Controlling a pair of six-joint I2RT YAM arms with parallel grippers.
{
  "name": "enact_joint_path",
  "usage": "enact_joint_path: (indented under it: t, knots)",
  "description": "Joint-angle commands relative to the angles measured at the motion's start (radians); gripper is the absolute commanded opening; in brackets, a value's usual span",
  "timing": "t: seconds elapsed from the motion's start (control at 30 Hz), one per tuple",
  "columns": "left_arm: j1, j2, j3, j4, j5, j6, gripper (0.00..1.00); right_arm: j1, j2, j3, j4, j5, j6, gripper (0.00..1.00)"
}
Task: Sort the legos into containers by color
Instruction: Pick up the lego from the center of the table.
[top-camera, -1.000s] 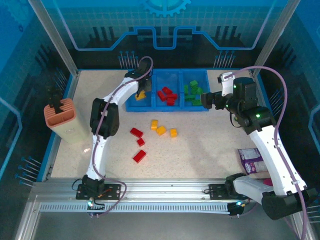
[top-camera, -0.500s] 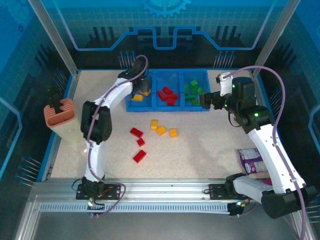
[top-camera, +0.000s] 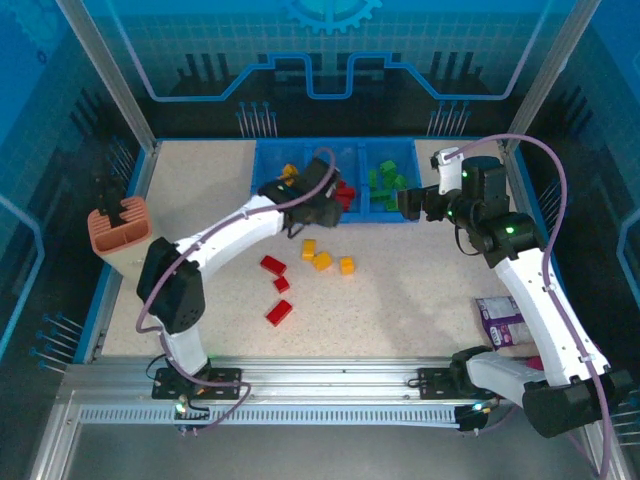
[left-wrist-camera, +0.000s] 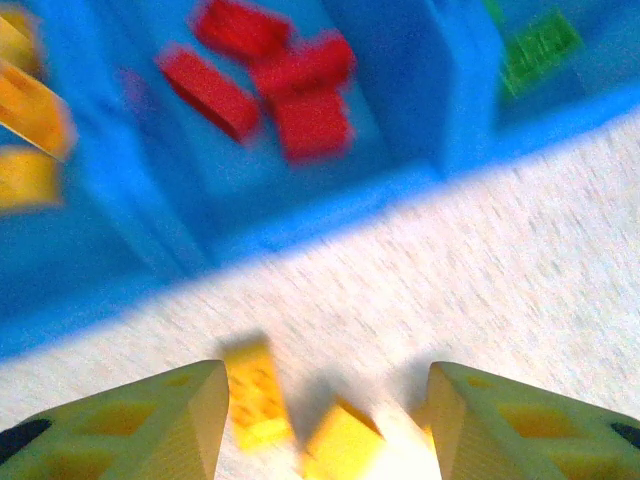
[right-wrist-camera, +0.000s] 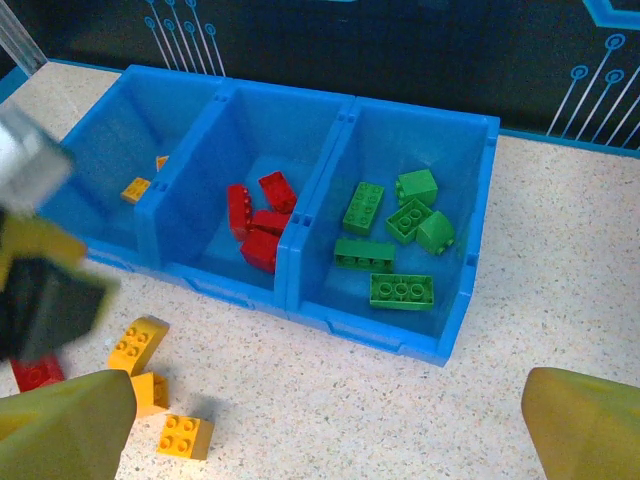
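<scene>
The blue three-compartment tray (top-camera: 385, 217) (right-wrist-camera: 370, 335) (left-wrist-camera: 300, 215) stands at the back. Its left compartment holds yellow bricks (right-wrist-camera: 137, 188), the middle one red bricks (right-wrist-camera: 258, 225) (left-wrist-camera: 300, 100), the right one green bricks (right-wrist-camera: 400, 290) (top-camera: 385, 185). Three yellow bricks (top-camera: 322, 261) (right-wrist-camera: 185, 435) (left-wrist-camera: 255, 395) lie on the table in front of it, and three red bricks (top-camera: 279, 312) lie nearer. My left gripper (top-camera: 318, 225) (left-wrist-camera: 330, 400) is open and empty above the loose yellow bricks. Off the tray's right front corner, my right gripper (top-camera: 405, 203) (right-wrist-camera: 330, 420) is open and empty.
A salmon-pink holder (top-camera: 120, 232) stands at the table's left edge. A purple snack packet (top-camera: 500, 318) lies at the right, beside the right arm. The left arm's gripper body (right-wrist-camera: 40, 290) shows blurred at the left of the right wrist view.
My left gripper has left the tray's left compartment and swung right and nearer, over the loose yellow bricks. The right arm has barely moved.
</scene>
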Motion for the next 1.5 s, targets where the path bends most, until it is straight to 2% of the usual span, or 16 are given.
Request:
enact_joint_path:
  t: [0.0, 0.27, 0.43, 0.6, 0.83, 1.47]
  knots:
    - [-0.055, 0.010, -0.054, -0.030, 0.049, -0.216, 0.55, -0.009, -0.020, -0.014, -0.001, -0.005, 0.009, 1.00]
    - [-0.124, 0.030, -0.133, 0.025, 0.068, -0.542, 0.50, -0.009, -0.027, -0.055, 0.032, -0.020, 0.010, 1.00]
    - [-0.154, 0.088, -0.105, 0.031, 0.069, -0.625, 0.51, -0.009, -0.024, -0.072, 0.045, -0.032, 0.015, 1.00]
    - [-0.170, 0.170, -0.021, -0.054, 0.024, -0.707, 0.52, -0.009, -0.031, -0.090, 0.056, -0.026, 0.005, 1.00]
    - [-0.184, 0.280, 0.102, -0.159, -0.005, -0.712, 0.52, -0.010, -0.026, -0.101, 0.074, -0.034, 0.002, 1.00]
    - [-0.184, 0.364, 0.147, -0.223, -0.008, -0.674, 0.54, -0.009, -0.013, -0.103, 0.079, -0.033, 0.001, 1.00]
